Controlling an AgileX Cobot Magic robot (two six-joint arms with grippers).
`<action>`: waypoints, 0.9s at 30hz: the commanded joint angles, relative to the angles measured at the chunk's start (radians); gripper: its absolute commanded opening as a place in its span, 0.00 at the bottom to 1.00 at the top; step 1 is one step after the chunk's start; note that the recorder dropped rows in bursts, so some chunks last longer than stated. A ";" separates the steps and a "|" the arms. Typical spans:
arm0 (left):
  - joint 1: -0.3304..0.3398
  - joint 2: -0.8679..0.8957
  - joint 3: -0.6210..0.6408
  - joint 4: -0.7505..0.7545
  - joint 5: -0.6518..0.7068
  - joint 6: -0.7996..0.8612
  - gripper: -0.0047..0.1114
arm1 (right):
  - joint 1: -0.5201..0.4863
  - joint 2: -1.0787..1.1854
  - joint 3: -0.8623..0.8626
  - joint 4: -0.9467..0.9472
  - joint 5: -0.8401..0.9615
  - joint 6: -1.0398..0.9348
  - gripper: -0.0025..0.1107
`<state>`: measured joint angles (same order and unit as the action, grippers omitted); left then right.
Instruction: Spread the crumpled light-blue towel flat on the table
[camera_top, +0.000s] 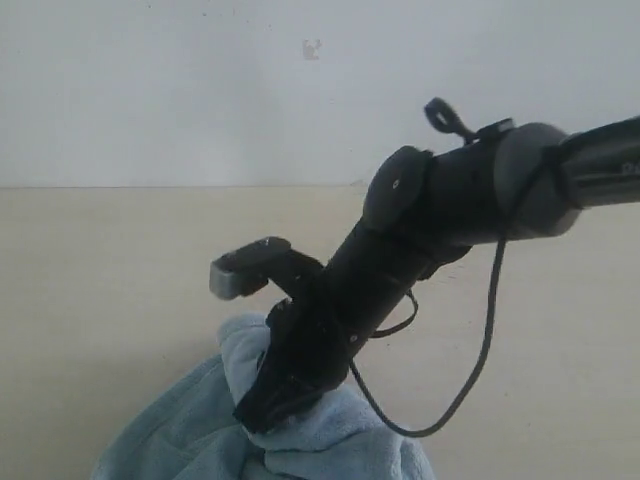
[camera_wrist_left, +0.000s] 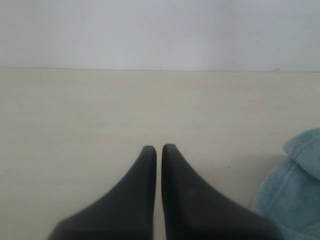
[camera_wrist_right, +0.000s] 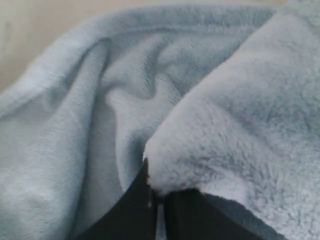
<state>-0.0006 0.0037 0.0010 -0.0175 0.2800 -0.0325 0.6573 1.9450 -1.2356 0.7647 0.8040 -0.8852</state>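
Observation:
The light-blue towel (camera_top: 330, 440) lies crumpled at the near edge of the exterior view on the beige table (camera_top: 100, 270). My right arm reaches across and down into it, and my right gripper (camera_top: 262, 420) is buried in its folds. In the right wrist view the jaws (camera_wrist_right: 161, 195) stand close together with a thick fold of towel (camera_wrist_right: 240, 115) pinched and draped over the tips. My left gripper (camera_wrist_left: 159, 148) is shut with nothing in it, over bare table (camera_wrist_left: 75, 115). An edge of the towel (camera_wrist_left: 295, 190) shows beside it. The left gripper is out of the exterior view.
A white wall (camera_top: 200, 80) rises behind the table's far edge. A black cable (camera_top: 470, 380) loops down from the right arm above the table beside the towel. The towel's label does not show.

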 joint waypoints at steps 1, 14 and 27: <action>-0.010 -0.004 -0.001 0.000 -0.003 0.000 0.07 | 0.030 0.037 0.002 -0.099 0.016 0.079 0.13; -0.010 -0.004 -0.001 0.000 -0.003 0.000 0.07 | 0.173 0.039 0.000 -0.024 0.002 0.066 0.46; -0.010 -0.004 -0.001 0.000 -0.003 0.000 0.07 | -0.112 -0.167 -0.066 -0.542 0.051 0.547 0.46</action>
<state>-0.0006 0.0037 0.0010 -0.0175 0.2800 -0.0325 0.5913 1.7917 -1.2977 0.2763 0.7897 -0.3612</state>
